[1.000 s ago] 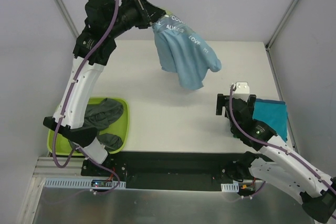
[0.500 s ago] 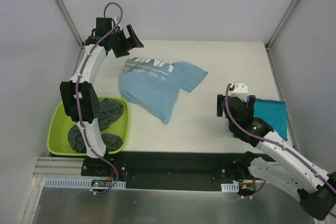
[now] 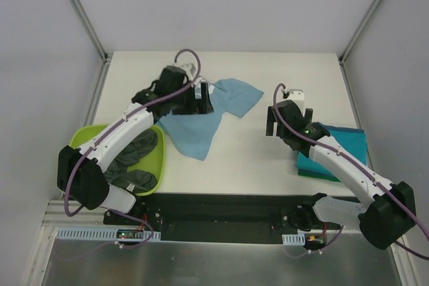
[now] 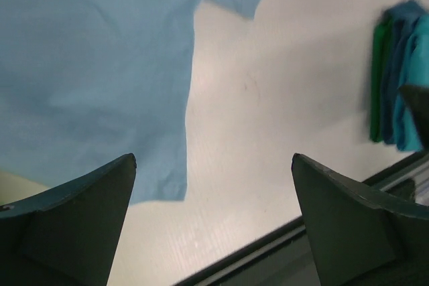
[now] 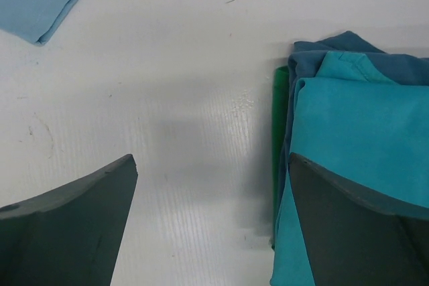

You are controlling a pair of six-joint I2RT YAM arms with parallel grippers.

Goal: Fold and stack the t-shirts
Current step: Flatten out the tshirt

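White bench (image 3: 255, 159) fills the grey-walled cell. Left of its middle lies the light blue t-shirt (image 3: 194, 132), loosely spread and rumpled, one corner just beside the lime-green tub (image 3: 158, 173) at the near left, which holds dark grey t-shirts (image 3: 137, 155). A folded teal t-shirt (image 3: 345, 147) tops a small stack near the right edge. The left gripper (image 4: 213, 160) hangs over the blue shirt, jaws spread wide and empty. The right gripper (image 5: 213, 159), jaws likewise spread, hovers beside the stack.
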